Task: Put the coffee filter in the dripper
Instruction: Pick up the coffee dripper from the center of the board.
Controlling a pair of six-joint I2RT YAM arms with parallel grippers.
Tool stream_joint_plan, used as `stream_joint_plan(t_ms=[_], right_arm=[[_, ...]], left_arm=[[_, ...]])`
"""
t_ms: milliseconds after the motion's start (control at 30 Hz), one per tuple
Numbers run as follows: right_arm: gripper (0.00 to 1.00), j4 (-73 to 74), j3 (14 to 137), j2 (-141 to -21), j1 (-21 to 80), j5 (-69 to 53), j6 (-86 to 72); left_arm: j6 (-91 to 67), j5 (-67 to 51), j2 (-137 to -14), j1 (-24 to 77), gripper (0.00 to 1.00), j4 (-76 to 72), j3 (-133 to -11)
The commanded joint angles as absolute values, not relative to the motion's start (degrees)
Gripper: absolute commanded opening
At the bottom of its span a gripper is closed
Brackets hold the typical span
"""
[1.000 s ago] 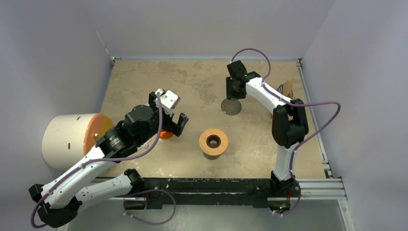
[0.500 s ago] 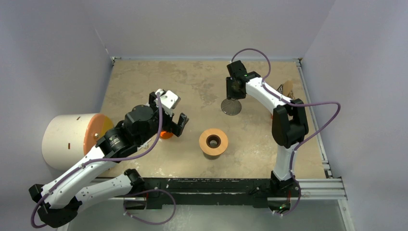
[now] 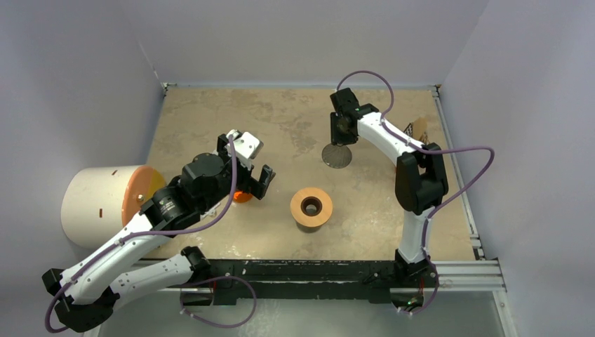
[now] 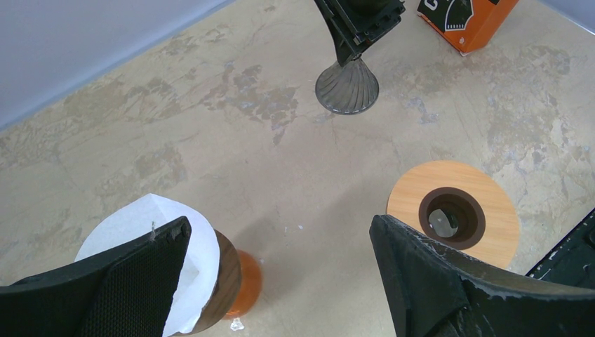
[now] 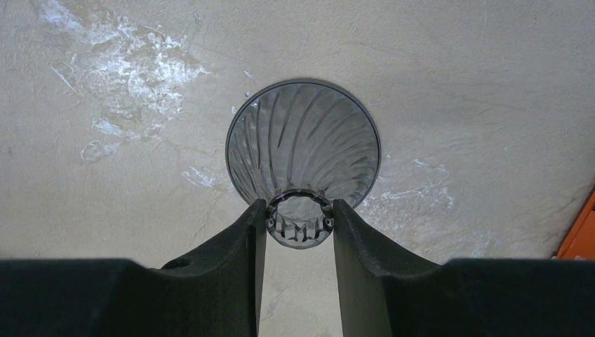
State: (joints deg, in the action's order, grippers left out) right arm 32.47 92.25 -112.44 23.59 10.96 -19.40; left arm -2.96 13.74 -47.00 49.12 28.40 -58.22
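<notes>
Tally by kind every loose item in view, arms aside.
Glass dripper cone: 1
Wooden ring: 1
Orange glass vessel: 1
Paper filter: 1
Orange-and-black packet: 1
White drum with orange end: 1
Total: 6

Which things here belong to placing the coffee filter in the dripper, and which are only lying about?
For the job:
coffee filter, atop the orange vessel
dripper, mouth down, neck held by the right gripper
wooden ring, likely the dripper's collar

Lying about:
orange vessel
black-and-orange packet
white cylinder
</notes>
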Motion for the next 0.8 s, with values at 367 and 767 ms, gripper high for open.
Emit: stream_joint_plan(t_ms=[367,767], right_arm=[[0.17,35.2,97.1,-104.3,23.5,13.4,-18.5],[0.16,31.5,89.7,-87.7,23.6,5.4,-21.2]], left_arm=[[-4.2,14.0,-47.9,48.8,1.0,27.9,-58.9],[-13.1,10.0,-50.0,48.8,1.0,28.5,-61.0]])
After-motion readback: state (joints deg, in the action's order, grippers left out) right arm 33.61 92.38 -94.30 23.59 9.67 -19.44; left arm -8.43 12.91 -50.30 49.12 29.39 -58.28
